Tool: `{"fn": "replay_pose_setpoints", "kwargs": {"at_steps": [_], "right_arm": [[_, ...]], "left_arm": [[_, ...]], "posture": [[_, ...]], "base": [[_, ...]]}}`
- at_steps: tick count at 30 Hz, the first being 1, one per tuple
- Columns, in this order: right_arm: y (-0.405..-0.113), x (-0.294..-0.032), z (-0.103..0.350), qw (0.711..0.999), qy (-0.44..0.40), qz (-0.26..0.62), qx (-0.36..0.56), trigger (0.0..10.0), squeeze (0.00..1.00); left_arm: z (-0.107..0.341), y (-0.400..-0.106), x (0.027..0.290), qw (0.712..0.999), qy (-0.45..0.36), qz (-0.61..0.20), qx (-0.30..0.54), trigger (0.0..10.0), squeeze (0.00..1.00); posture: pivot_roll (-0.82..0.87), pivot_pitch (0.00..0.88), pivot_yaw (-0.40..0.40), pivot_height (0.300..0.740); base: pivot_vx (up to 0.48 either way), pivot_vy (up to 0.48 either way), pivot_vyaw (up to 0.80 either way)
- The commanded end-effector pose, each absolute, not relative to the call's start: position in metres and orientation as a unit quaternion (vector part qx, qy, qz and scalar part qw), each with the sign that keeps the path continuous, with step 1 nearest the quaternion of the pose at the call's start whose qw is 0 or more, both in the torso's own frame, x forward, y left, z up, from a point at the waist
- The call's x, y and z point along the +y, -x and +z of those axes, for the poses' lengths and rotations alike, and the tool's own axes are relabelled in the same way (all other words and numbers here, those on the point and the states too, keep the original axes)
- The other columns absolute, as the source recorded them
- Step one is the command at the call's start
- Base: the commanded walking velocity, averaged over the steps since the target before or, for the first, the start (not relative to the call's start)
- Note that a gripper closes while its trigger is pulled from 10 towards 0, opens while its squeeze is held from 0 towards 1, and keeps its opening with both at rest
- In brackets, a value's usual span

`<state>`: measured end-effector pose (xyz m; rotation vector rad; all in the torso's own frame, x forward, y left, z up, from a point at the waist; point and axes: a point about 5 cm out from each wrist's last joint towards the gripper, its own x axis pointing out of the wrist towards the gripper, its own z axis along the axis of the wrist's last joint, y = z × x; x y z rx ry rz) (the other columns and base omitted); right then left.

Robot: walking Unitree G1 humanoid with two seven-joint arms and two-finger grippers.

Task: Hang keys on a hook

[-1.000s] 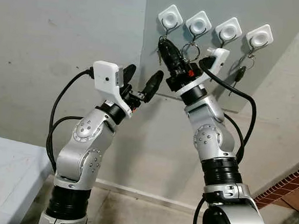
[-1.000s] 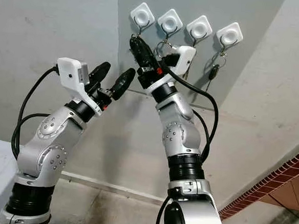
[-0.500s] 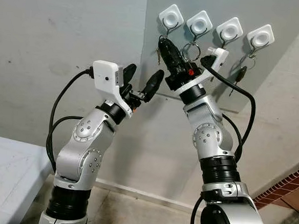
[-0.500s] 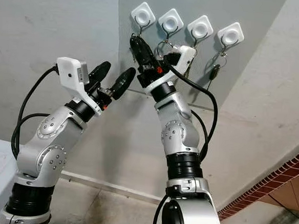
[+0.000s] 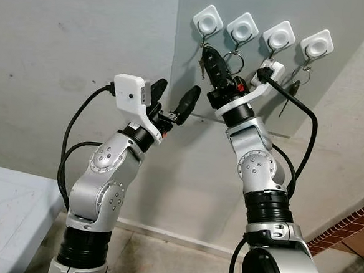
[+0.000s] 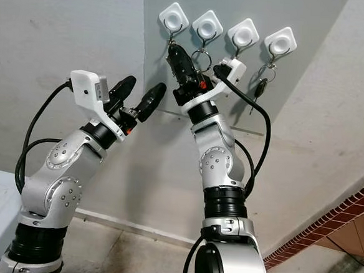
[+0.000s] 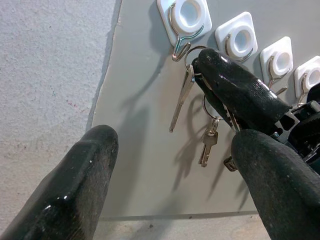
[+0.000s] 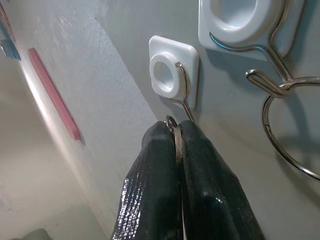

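On the grey wall panel (image 5: 340, 16) there are 4 white square hooks in a row. The right gripper (image 5: 208, 53) is raised to the leftmost hook (image 5: 208, 21), just under its wire hook. Its 2 black fingers (image 8: 200, 165) are pressed together on the ring of the keys (image 7: 181, 97), and the ring tip stands out between the fingertips right below the wire of the hook; I cannot tell if the ring is already over the wire. A long silver key hangs down from the ring along the panel, beside the gripper. The second hook (image 5: 242, 28) carries a large key ring (image 5: 233, 61) with a small key (image 7: 207, 146), and the fourth hook (image 5: 316, 43) carries a dark key (image 5: 292, 89). The left gripper (image 5: 174, 98) is lifted near the lower left part of the panel, apart from the hooks, with its fingers spread wide and holding nothing.
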<state>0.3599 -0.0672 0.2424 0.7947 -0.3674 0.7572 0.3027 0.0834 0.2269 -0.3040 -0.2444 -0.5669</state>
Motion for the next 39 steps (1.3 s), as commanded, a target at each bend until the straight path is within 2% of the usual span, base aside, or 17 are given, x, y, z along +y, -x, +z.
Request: {"fn": "replay_pose_setpoints", "kwargs": {"at_steps": [1,15,27,39], "right_arm": [[-0.357,-0.065,0.249,0.830,-0.376,0.368,-0.184,10.0,0.00],[-0.356,-0.057,0.256,0.819,-0.373,0.395,-0.185,10.0,0.00],[-0.360,-0.057,0.257,0.823,-0.379,0.382,-0.182,10.0,0.00],[-0.364,-0.057,0.262,0.813,-0.410,0.372,-0.180,10.0,0.00]], "left_arm": [[0.234,-0.301,0.081,0.939,0.148,-0.282,-0.130,10.0,0.00],[0.235,-0.301,0.081,0.939,0.154,-0.279,-0.131,10.0,0.00],[0.235,-0.301,0.081,0.939,0.158,-0.278,-0.131,10.0,0.00],[0.235,-0.301,0.080,0.938,0.161,-0.277,-0.130,10.0,0.00]], "posture": [[0.03,0.000,-0.051,0.740],[0.03,0.000,-0.055,0.740],[0.03,0.000,-0.055,0.740],[0.03,0.000,-0.060,0.740]], "base": [[0.000,0.000,0.00],[0.000,0.000,0.00],[0.000,0.000,0.00],[0.000,0.000,0.00]]}}
